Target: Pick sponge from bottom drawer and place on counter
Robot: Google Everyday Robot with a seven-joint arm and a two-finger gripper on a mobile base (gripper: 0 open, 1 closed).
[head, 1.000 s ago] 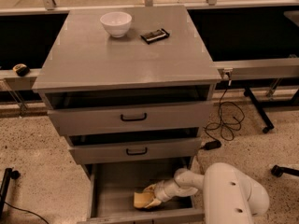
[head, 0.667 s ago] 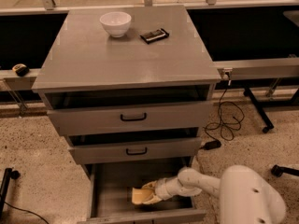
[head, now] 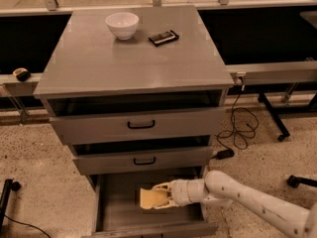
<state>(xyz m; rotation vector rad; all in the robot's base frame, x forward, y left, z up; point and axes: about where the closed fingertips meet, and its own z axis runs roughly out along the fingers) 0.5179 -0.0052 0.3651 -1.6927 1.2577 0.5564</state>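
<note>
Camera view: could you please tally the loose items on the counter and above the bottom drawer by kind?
white bowl: 1
dark packet: 1
sponge: 1, gripped by the end effector above the bottom drawer
Total: 3

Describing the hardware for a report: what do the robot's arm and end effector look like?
The arm is smooth white, made of rounded tubular segments with a bulbous joint; no cables or markings show. Its end effector, above the bottom drawer around the sponge, has two slim pale fingers.
</note>
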